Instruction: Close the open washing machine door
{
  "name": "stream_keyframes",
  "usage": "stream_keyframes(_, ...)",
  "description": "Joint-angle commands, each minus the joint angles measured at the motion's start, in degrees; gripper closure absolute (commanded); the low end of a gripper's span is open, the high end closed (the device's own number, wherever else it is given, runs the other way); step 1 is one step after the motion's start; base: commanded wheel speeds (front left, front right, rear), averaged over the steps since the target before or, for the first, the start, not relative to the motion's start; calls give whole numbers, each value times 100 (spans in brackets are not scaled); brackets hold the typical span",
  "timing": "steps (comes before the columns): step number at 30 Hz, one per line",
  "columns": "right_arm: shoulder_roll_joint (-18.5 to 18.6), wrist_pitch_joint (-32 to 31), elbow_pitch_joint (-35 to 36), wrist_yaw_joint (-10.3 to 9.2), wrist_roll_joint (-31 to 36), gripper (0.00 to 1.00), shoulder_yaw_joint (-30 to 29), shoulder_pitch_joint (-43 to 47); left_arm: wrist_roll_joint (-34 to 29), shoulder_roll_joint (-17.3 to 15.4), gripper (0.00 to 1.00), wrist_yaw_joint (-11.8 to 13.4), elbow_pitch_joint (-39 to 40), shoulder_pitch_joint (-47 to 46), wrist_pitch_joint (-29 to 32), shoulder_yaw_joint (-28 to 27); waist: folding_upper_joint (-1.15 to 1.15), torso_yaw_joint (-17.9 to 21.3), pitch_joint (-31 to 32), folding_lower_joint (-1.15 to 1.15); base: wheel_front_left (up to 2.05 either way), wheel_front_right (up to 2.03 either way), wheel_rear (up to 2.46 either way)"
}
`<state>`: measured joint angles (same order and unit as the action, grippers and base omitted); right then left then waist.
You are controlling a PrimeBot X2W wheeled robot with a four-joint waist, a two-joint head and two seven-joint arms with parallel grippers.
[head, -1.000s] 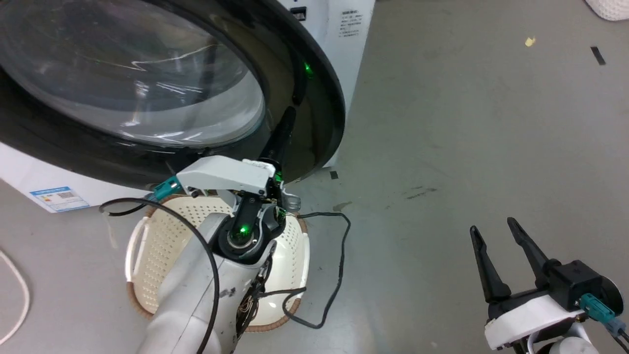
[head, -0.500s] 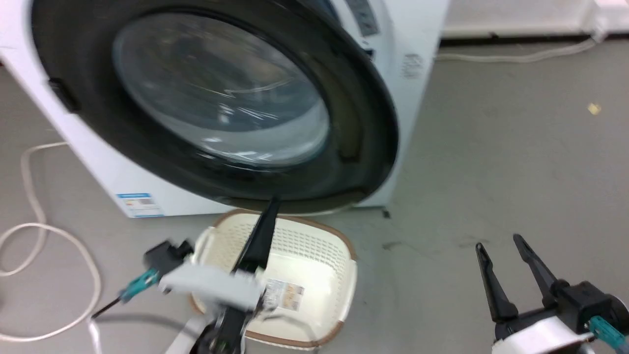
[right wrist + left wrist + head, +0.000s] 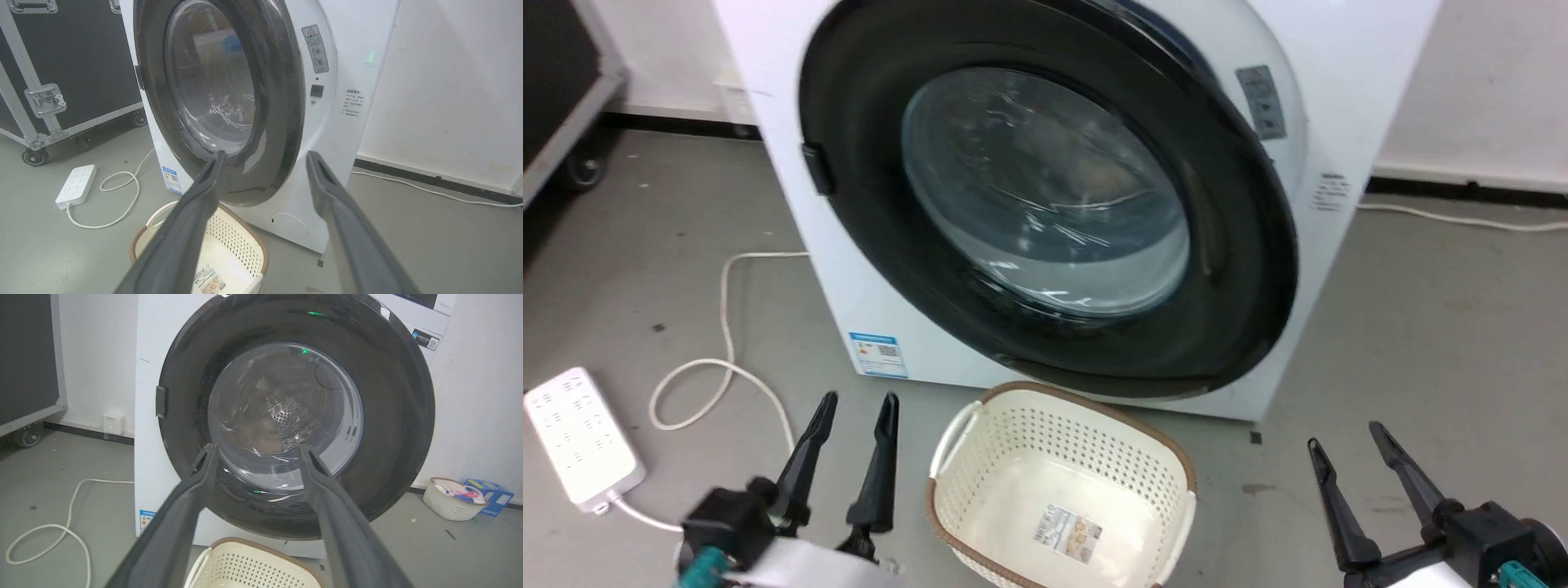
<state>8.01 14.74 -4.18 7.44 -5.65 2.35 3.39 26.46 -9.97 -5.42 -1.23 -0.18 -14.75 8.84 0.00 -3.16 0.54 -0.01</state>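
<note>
I make out a blue-and-white sticker (image 3: 878, 354) low on the washer (image 3: 849, 278), its print too small to read. The washing machine door (image 3: 1045, 188) stands partly open, above and beyond my left gripper (image 3: 859, 398) and right gripper (image 3: 1343, 435), both spread apart and empty.

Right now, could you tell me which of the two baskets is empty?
The brown-rimmed cream basket in front of the washer: it holds just a label. The smaller white basket by the wall has colourful items inside.
</note>
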Motion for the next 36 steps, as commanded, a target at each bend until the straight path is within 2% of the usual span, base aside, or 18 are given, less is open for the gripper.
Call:
stream_keyframes(1, 11, 25, 6, 5, -1, 0, 29, 91, -422, -8, 0, 91, 59, 134, -24, -44, 0, -83, 54, 1, 0, 0, 0)
stream_keyframes(6, 12, 26, -10, 5, 5, 0, 140, 110, -1629, 33, 0, 378, 140, 407, -24, -57, 0, -153, 31, 1, 0, 0, 0)
stream_keyframes(11, 99, 19, 65, 5, -92, 0, 354, 52, -2079, 146, 0, 561, 130, 537, -24, 23, 0, -269, -94, 1, 0, 0, 0)
stream_keyframes(12, 158, 17, 88, 5, -114, 88, 418, 9, -2083, 189, 0, 569, 139, 532, -24, 21, 0, -300, -143, 1, 0, 0, 0)
stream_keyframes(13, 218, 10, 116, 5, -154, 100, 487, -52, -2086, 223, 0, 569, 151, 519, -24, 22, 0, -334, -206, 1, 0, 0, 0)
stream_keyframes(17, 487, -85, 195, 5, -251, 100, 749, -346, -2109, 300, 0, 534, 142, 439, -24, 60, 0, -442, -441, 1, 0, 0, 0)
stream_keyframes(19, 704, -187, 223, 5, -326, 100, 945, -627, -2115, 353, 0, 514, 110, 358, -24, 88, 0, -515, -614, 1, 0, 0, 0)
stream_keyframes(20, 967, -315, 208, 5, -412, 100, 1144, -974, -2133, 403, 0, 503, 89, 263, -25, 122, 0, -597, -801, 1, 0, 0, 0)
stream_keyframes(21, 967, -315, 208, 5, -412, 100, 1144, -974, -2133, 403, 0, 503, 89, 263, -25, 122, 0, -597, -801, 1, 0, 0, 0)
stream_keyframes(22, 1200, -451, 153, 5, -581, 100, 1239, -1367, -2147, 452, 0, 504, 86, 163, -25, 150, 0, -680, -991, 1, 0, 0, 0)
stream_keyframes(23, 1200, -451, 153, 5, -581, 100, 1239, -1367, -2147, 452, 0, 504, 86, 163, -25, 150, 0, -680, -991, 1, 0, 0, 0)
stream_keyframes(30, 2029, -920, -192, 5, -1468, 100, 1521, -2707, -2143, 594, 0, 537, 130, -188, -25, 238, 0, -1018, -1579, 1, 0, 0, 0)
stream_keyframes(33, 2195, -1067, -524, 5, -2078, 100, 1416, -3174, -2138, 634, 0, 566, 170, -285, -25, 288, 0, -1130, -1744, 1, 0, 0, 0)
stream_keyframes(36, 2465, -1162, -871, 5, -2332, 100, 1465, -3580, -2126, 663, 0, 595, 188, -373, -25, 354, 0, -1221, -1870, 1, 0, 0, 0)
